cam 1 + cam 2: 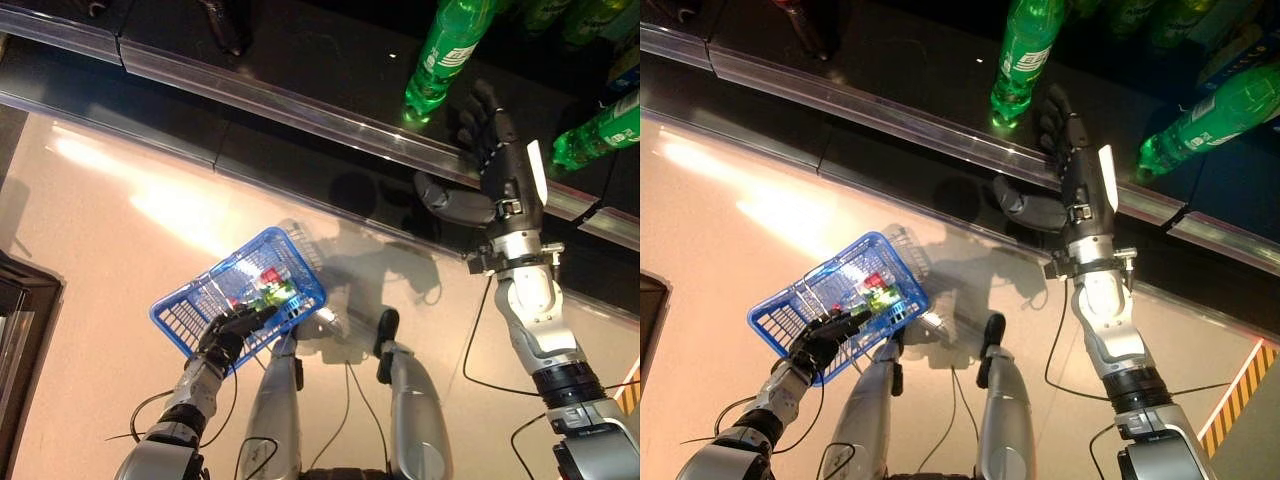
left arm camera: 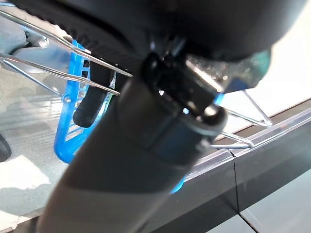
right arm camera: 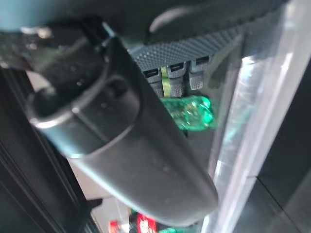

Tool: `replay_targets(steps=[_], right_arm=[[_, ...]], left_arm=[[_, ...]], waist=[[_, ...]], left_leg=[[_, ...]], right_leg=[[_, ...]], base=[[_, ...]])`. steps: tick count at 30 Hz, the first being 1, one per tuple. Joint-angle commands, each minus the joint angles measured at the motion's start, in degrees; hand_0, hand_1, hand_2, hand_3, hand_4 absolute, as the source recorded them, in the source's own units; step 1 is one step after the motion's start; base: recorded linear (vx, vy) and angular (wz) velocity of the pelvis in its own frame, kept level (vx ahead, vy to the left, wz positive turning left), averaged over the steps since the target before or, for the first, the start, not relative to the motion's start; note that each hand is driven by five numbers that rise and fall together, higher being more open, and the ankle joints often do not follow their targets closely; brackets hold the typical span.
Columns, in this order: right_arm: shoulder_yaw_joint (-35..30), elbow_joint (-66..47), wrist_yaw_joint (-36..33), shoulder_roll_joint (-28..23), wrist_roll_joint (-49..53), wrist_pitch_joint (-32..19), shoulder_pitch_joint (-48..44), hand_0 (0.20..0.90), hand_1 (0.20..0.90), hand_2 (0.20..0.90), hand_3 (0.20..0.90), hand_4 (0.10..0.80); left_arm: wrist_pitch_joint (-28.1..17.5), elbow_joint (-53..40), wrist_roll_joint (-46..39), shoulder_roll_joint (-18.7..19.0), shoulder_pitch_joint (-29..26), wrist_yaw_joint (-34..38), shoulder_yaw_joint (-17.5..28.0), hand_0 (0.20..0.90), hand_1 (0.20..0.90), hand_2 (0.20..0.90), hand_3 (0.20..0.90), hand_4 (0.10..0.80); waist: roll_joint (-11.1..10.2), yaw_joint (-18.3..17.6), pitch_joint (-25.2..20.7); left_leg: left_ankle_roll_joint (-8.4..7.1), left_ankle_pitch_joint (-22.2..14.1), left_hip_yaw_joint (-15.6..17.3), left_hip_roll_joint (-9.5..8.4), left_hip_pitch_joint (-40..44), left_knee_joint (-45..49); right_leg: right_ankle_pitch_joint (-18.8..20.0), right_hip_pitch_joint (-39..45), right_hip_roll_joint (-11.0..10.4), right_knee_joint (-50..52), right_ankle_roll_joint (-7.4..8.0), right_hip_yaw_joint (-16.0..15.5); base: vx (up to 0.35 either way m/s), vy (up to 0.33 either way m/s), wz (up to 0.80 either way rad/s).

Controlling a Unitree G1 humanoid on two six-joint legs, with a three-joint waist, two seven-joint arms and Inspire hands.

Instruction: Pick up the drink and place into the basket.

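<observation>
Holding the blue basket (image 1: 238, 290) low on the left, left robot hand (image 1: 228, 335) curled round its near rim, presumably to keep it ready under the shelf (image 1: 300, 105) for a drop. Already some colourful items (image 1: 265, 290) in there. Right robot hand (image 1: 492, 140) reaching up at the far shelf edge, fingers straight, thumb stuck out to the left, gripping nothing yet. Green drink bottle (image 1: 445, 50) standing on the shelf just left of those fingertips, near but apparently not touching. Looks like a pre-grasp. Another green bottle (image 1: 600, 132) lying off to the right.
</observation>
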Motion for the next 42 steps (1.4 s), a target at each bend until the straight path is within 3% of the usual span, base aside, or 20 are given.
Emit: replay_targets(steps=[1,20,42], right_arm=[[-5.1,-7.6,-2.3,-0.6,2.8,-8.2,-5.3,0.900,0.900,0.900,0.900,0.800],[-5.2,-2.5,-6.1,-3.7,6.2,-4.3,-13.4,0.900,0.900,0.900,0.900,0.800],[-1.0,13.4,-6.6,-8.6,15.1,6.7,-26.9,0.900,0.900,0.900,0.900,0.800]], left_arm=[[-2.7,-4.7,-0.5,-0.2,6.4,-3.4,-0.5,0.300,0.300,0.300,0.200,0.100],[-1.4,-6.5,-0.4,0.2,6.0,-2.0,-2.6,0.300,0.300,0.300,0.200,0.100],[0.0,-7.5,-0.4,1.7,5.3,-1.8,-5.6,0.300,0.300,0.300,0.200,0.100]], waist=[[0.6,0.1,-2.2],[1.1,1.9,-1.3],[1.7,4.2,-1.1]], left_leg=[[2.25,-6.3,1.9,-1.14,0.6,5.9],[2.61,-5.9,1.5,-1.66,2.1,5.0],[2.49,-5.1,2.0,-1.53,3.6,3.6]], right_leg=[[-1.5,2.0,-1.5,-0.3,3.14,1.3],[-1.0,4.1,-1.7,-1.5,3.00,0.0],[-0.4,6.1,-2.1,-2.9,2.91,-1.8]], base=[[0.000,0.000,0.00],[0.000,0.000,0.00],[0.004,-0.004,0.02]])
